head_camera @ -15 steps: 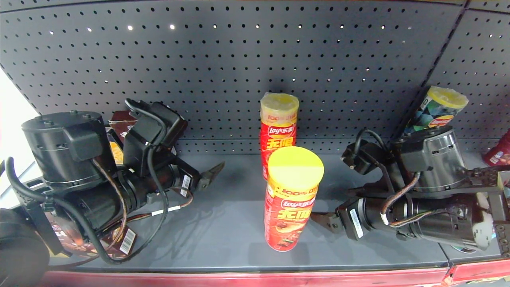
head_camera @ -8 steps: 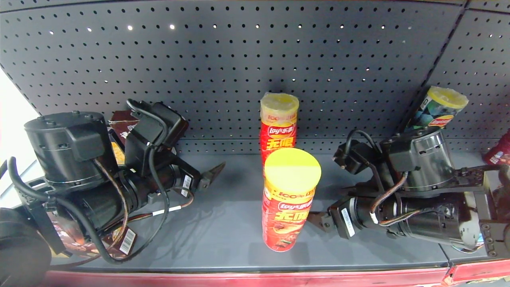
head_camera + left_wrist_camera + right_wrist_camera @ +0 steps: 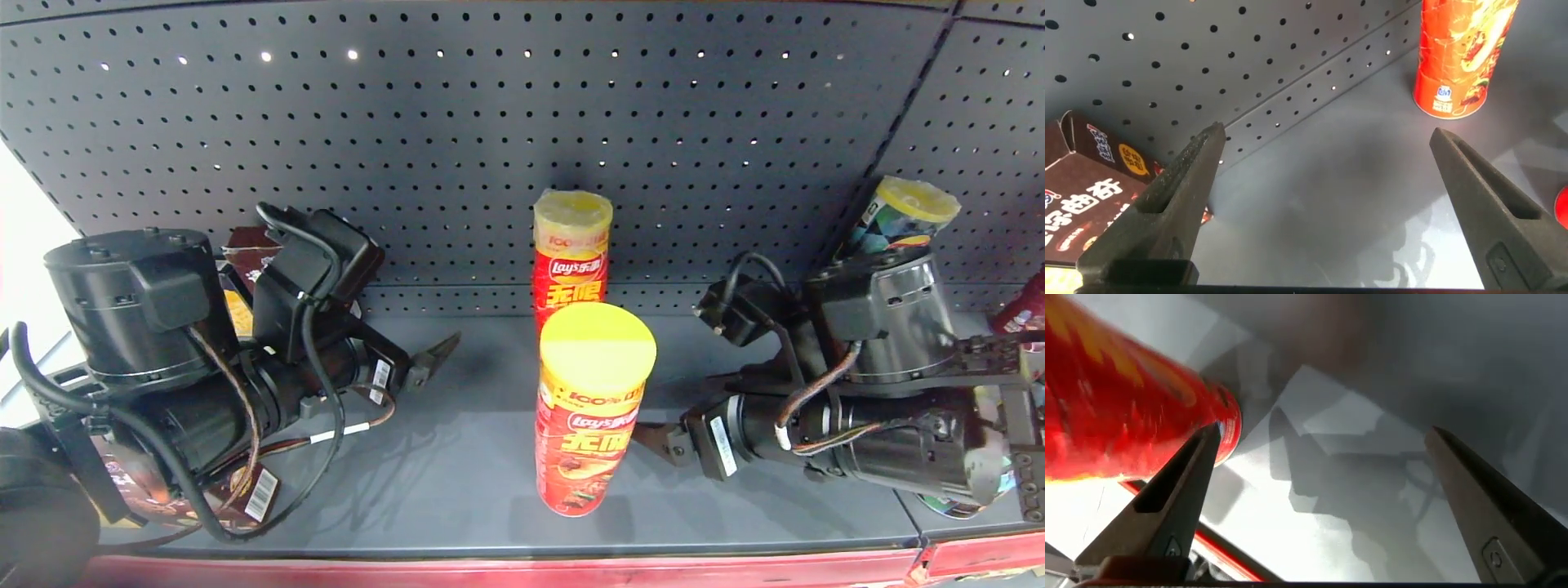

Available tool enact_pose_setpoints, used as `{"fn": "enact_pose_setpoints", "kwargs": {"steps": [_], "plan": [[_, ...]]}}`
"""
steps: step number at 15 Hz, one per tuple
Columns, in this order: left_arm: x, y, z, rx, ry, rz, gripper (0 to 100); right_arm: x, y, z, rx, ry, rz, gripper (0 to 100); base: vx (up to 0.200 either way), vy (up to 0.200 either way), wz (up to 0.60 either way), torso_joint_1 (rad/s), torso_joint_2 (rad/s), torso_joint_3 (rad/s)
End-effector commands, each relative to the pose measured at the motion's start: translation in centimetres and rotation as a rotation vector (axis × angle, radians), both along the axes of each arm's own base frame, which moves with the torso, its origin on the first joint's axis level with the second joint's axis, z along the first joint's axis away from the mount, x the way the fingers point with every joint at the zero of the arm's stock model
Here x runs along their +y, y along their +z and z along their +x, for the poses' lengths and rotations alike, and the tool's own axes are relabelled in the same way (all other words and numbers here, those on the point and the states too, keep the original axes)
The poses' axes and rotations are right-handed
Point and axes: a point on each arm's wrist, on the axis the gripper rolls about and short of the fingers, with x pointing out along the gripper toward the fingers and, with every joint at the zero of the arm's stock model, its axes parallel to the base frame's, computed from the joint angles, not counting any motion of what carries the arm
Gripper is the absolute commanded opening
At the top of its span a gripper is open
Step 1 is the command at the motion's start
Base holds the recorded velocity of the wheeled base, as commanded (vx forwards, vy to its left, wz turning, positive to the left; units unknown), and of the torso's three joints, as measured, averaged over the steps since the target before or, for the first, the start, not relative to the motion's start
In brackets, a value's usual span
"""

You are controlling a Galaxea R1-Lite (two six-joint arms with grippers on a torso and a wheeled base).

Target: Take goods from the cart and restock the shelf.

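Front can [image 3: 594,408] upright on shelf [image 3: 457,474], at 6 o'clock of rear can [image 3: 571,245], hiding its base. Right gripper [image 3: 1323,431] at front can's 3 o'clock, jaws apart, far fingertip behind it. Left gripper [image 3: 1325,135] at 9 o'clock, jaws apart.

The grey shelf [image 3: 457,465] is carrying two red cans with yellow lids, both standing upright near its middle. The front can [image 3: 594,408] is standing near the shelf's red lip [image 3: 490,570]. The rear can [image 3: 571,253] is standing just behind it, near the perforated back panel [image 3: 490,122]. Toward the left end a brown box [image 3: 249,249] is sitting by the panel, and a dark packet [image 3: 249,494] with a barcode is lying flat near the lip. Toward the right end a third can [image 3: 898,214], dark-patterned with a yellow lid, is standing upright, its base hidden.
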Motion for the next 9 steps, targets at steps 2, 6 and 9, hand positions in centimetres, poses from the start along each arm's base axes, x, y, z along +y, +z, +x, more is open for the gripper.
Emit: {"fn": "enact_pose_setpoints", "kwargs": {"steps": [2,6,9], "plan": [[0.7,1.9,-1.7,-0.054,-0.023,-0.031,100,-2.8,4.4,-2.4,-0.141,-0.019,0.124,100,0.0,0.0,0.0,0.0,0.0,0.0],[1.4,3.4,-3.0,-0.111,-0.025,-0.06,100,-4.6,7.9,-5.4,-0.315,0.003,0.267,100,0.0,0.0,0.0,0.0,0.0,0.0],[1.9,4.4,-4.0,-0.15,-0.031,-0.082,100,-6.4,8.3,-7.8,-0.402,0.035,0.26,100,0.0,0.0,0.0,0.0,0.0,0.0]]}}
